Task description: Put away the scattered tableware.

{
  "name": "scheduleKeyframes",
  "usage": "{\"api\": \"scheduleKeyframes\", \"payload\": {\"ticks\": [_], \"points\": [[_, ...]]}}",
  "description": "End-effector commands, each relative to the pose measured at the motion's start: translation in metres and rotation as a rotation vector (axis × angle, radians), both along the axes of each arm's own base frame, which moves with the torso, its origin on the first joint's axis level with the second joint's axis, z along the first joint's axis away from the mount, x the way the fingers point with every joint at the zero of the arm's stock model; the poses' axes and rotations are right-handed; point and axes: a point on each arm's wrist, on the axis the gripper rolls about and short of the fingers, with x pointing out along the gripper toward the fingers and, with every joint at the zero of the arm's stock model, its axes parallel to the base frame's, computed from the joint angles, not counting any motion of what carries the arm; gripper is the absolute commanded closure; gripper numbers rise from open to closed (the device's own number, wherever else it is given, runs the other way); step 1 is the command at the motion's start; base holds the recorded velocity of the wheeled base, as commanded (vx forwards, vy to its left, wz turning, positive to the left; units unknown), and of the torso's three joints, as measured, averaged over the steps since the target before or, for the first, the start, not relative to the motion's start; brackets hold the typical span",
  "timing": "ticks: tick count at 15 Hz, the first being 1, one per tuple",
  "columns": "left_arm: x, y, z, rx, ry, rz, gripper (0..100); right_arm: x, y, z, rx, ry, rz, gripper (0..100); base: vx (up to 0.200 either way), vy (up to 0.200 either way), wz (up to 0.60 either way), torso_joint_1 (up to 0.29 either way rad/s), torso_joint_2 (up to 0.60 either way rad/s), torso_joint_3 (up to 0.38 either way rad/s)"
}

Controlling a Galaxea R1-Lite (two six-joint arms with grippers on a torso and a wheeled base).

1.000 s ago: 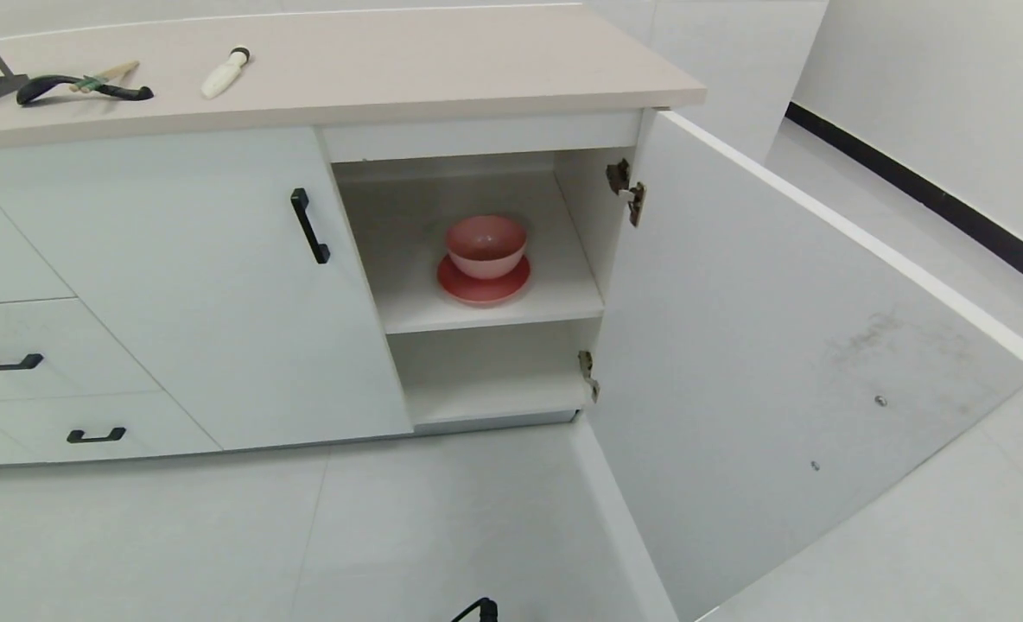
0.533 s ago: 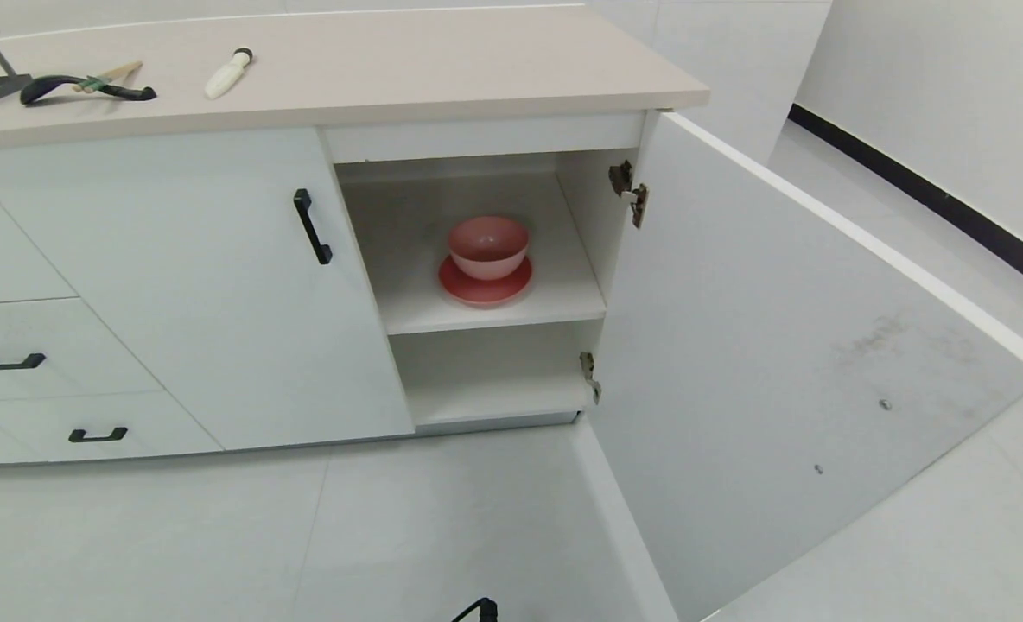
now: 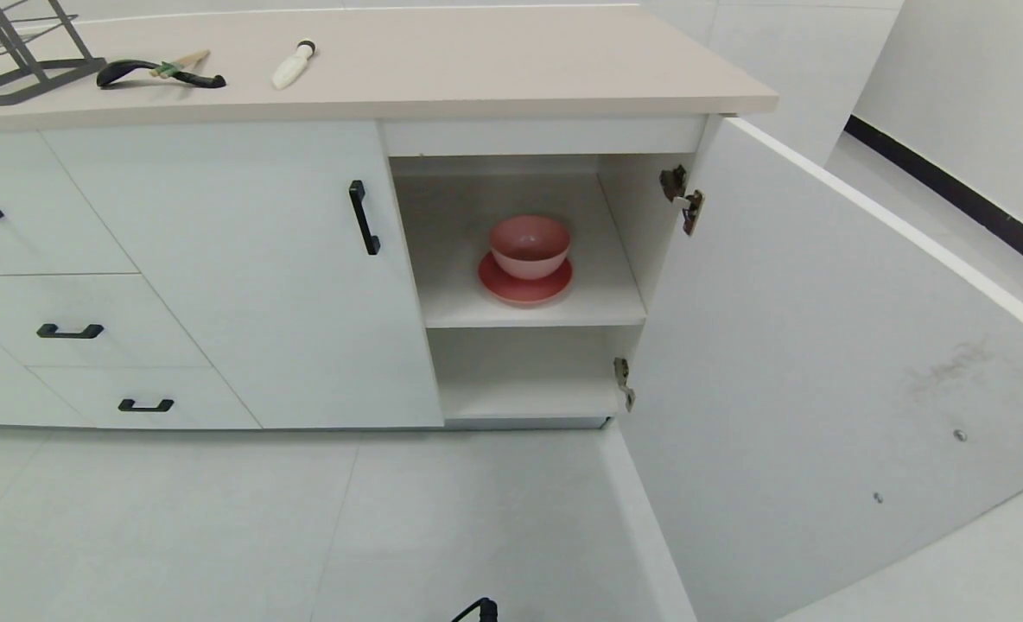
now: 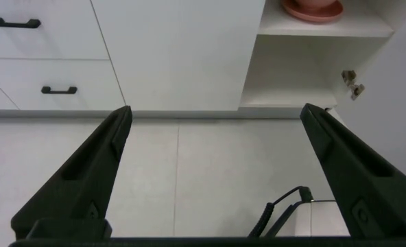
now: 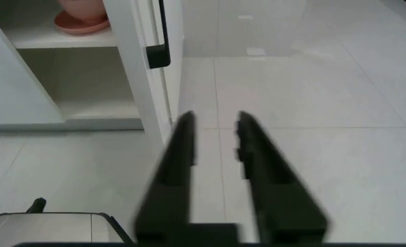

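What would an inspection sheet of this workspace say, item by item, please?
Surface: beige countertop over a white cabinet; right cabinet door stands open.
Job's things: pink bowl sits on red plate on the upper shelf; black ladle, wooden stick and white-handled utensil lie on the countertop.
Clutter: black wire rack at the countertop's left end.
Grippers: left gripper open, empty; right gripper nearly shut, empty; both above the floor.
Cables: black cable low over the floor.
Surroundings: pale tiled floor, black baseboard, closed drawers.
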Motion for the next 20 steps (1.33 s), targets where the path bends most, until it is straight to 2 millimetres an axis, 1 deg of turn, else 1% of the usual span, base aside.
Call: {"api": "scheduleKeyframes", "payload": {"ticks": [1,2,6,8,10,11,12,13,14,15,16,17,18,19,20], "points": [[0.000,0.000,0.000,0.000,0.001,0.000,0,0.000,0.000,0.000,0.000,0.001,0.001,100,0.000,0.000,0.00,0.000,0.00,0.000],[0.000,0.000,0.000,0.001,0.001,0.000,0,0.000,0.000,0.000,0.003,0.001,0.001,100,0.000,0.000,0.00,0.000,0.00,0.000],[0.000,0.000,0.000,0.000,0.001,0.000,0,0.000,0.000,0.000,0.005,0.001,0.001,100,-0.200,0.000,0.00,0.004,0.00,0.000],[0.000,0.000,0.000,-0.003,0.000,0.001,0,0.000,0.000,0.000,0.023,0.001,-0.005,100,0.000,0.000,0.00,0.000,0.00,0.000],[0.000,0.000,0.000,-0.005,0.000,0.001,0,0.000,-0.001,0.007,0.007,-0.063,-0.025,100,0.000,0.000,0.00,0.000,0.00,0.000],[0.000,0.000,0.000,-0.005,0.000,0.001,0,-0.001,-0.001,0.015,0.006,-0.146,-0.023,100,0.000,0.000,0.00,0.000,0.00,0.000],[0.000,0.000,0.000,-0.003,0.000,0.001,0,-0.002,-0.001,0.018,0.004,-0.178,-0.022,100,0.000,0.000,0.00,0.000,0.00,0.000],[0.000,0.000,0.000,-0.003,0.000,0.001,0,-0.004,0.001,0.027,0.002,-0.258,0.045,100,0.000,0.000,0.00,0.000,0.00,0.000],[0.000,0.000,0.000,-0.002,0.001,0.000,0,-0.003,0.003,0.027,-0.006,-0.210,0.148,100,0.000,0.000,0.00,0.000,0.00,0.000],[0.000,0.000,0.000,-0.003,0.001,0.000,0,0.001,0.004,0.033,-0.003,-0.120,0.208,100,0.000,0.000,0.00,0.000,0.00,0.000],[0.000,0.000,0.000,-0.003,0.001,0.000,0,0.002,0.004,0.036,-0.001,-0.096,0.217,100,0.000,0.000,0.00,0.000,0.00,0.000],[0.000,0.000,0.000,-0.003,0.000,0.000,0,0.012,0.004,0.058,-0.010,-0.029,0.229,100,0.000,0.000,0.00,0.000,0.00,0.000],[0.000,0.000,0.000,-0.003,0.000,0.000,0,0.022,0.005,0.074,-0.042,-0.009,0.243,100,0.000,0.000,0.00,0.000,0.00,0.000],[0.000,0.000,0.000,-0.003,0.000,0.000,0,0.027,0.005,0.080,-0.059,-0.014,0.241,100,0.000,0.000,0.00,0.000,0.00,0.000],[0.000,0.000,0.000,-0.003,0.001,0.000,0,0.040,0.005,0.085,-0.070,-0.005,0.235,100,0.000,0.000,0.00,0.000,0.00,0.000]]}}
